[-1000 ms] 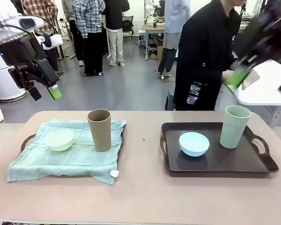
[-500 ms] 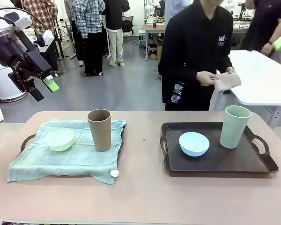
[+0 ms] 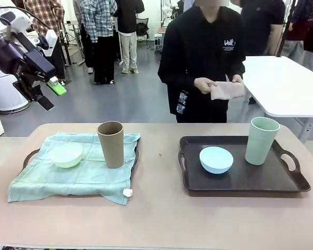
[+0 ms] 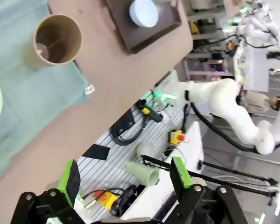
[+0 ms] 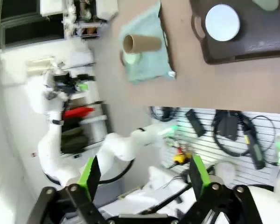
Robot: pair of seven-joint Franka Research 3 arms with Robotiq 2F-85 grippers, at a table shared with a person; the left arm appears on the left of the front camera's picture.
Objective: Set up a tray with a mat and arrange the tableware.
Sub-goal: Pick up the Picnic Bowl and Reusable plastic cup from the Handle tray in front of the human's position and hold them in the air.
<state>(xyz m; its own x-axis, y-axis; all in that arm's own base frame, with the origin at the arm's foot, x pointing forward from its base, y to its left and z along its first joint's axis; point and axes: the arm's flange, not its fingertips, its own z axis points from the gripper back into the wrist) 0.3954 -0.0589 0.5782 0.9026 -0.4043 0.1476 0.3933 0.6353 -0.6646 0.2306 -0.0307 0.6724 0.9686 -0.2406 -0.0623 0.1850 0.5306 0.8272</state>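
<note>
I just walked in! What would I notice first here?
Two trays sit side by side: the left tray, under a pale teal cloth mat, carries a tall brown cup and a small pale green bowl; the bare dark brown tray on the right carries a light blue bowl and a tall pale green cup. Beyond them a person in black holds a pinkish cloth, and the left pincer hangs open, high at the left.

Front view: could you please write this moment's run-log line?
left gripper open, raised; brown cup, green bowl on teal mat; blue bowl, green cup on bare tray; person holds pink cloth
</note>
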